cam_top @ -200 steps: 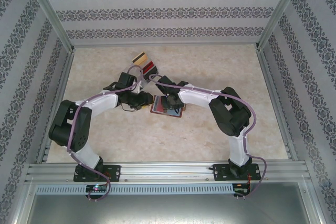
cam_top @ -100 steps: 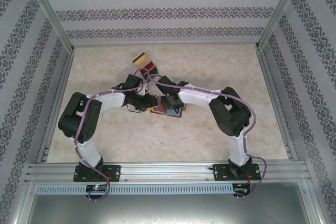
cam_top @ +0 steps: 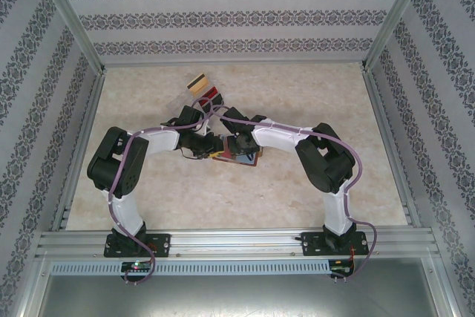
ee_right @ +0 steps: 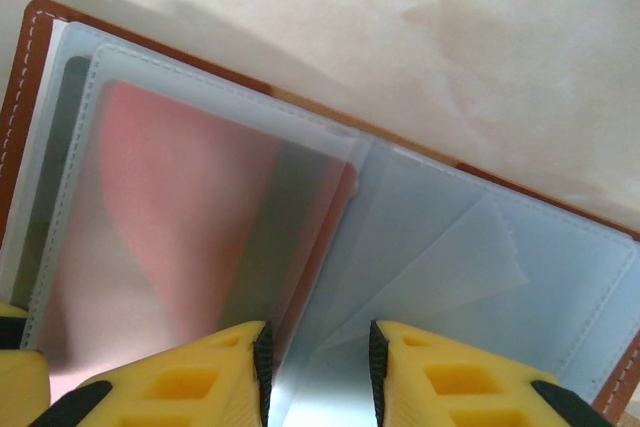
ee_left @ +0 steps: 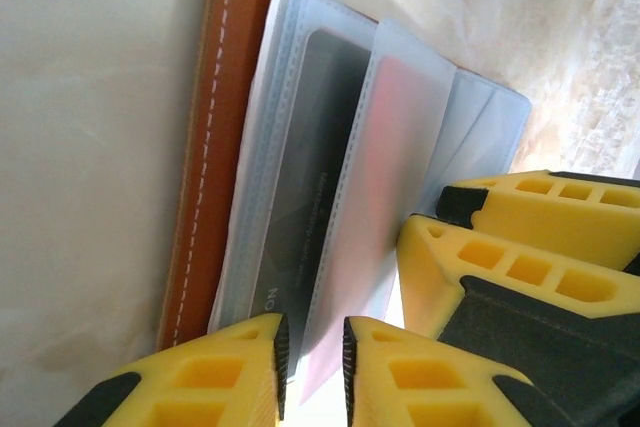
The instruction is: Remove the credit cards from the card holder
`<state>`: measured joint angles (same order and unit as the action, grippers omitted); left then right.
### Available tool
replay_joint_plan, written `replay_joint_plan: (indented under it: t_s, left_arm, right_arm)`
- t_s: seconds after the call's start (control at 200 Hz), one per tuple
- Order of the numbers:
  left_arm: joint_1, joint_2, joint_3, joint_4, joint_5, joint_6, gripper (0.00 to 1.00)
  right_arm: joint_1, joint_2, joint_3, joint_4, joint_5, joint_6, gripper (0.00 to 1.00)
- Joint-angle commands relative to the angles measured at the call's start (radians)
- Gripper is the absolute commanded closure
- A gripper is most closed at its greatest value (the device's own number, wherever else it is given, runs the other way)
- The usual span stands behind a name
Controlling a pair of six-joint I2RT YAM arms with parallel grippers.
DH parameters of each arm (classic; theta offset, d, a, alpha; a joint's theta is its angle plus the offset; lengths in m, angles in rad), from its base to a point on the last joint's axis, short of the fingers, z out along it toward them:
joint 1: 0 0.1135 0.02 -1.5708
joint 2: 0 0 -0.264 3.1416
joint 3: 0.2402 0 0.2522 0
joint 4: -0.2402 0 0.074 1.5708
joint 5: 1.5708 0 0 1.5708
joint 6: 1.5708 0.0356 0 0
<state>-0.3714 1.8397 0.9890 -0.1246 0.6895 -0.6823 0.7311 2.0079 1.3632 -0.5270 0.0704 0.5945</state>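
The brown leather card holder (cam_top: 241,157) lies open on the table between both grippers. Its cover (ee_left: 205,147) frames clear sleeves holding a dark card (ee_left: 310,177) and a red card (ee_left: 395,157). My left gripper (ee_left: 315,367) is open, and the lower edges of those sleeves reach in between its pads. My right gripper (ee_right: 318,367) is open over the fold, with the red card's sleeve (ee_right: 190,207) to its left and empty sleeves (ee_right: 480,267) to its right. The right gripper's yellow fingers (ee_left: 500,247) press close beside the left gripper's.
A tan card with a dark stripe (cam_top: 197,82) and a red card (cam_top: 211,96) lie loose on the table behind the left arm. Patterned walls and metal rails enclose the marble tabletop (cam_top: 312,94). Both forearms meet above the holder.
The left arm has swung right and its elbow has risen, bringing its gripper up to the holder's left edge. The right arm and the holder have stayed put.
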Motion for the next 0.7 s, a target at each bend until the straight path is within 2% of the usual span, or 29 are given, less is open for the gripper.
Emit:
replay_joint_plan:
  t_s: [0.0, 0.25, 0.38, 0.465, 0.694]
  left_arm:
    - [-0.014, 0.013, 0.025, 0.027, 0.031, 0.007, 0.77]
    - [-0.017, 0.019, 0.027, 0.021, 0.028, 0.013, 0.81]
    - [-0.015, 0.013, 0.033, -0.006, -0.005, 0.021, 0.92]
    - [-0.015, -0.001, 0.032, -0.023, -0.03, 0.027, 1.0]
    - [-0.018, -0.071, 0.012, -0.068, -0.088, 0.066, 1.0]
  right_arm:
    - [0.01, 0.032, -0.015, -0.015, -0.003, -0.011, 0.66]
    - [0.006, 0.019, -0.019, -0.009, -0.006, -0.011, 0.66]
    - [0.0, -0.015, -0.027, 0.005, -0.021, -0.01, 0.65]
    - [-0.006, -0.069, -0.041, 0.024, -0.044, -0.008, 0.64]
    - [-0.044, -0.273, -0.149, 0.157, -0.121, 0.028, 0.53]
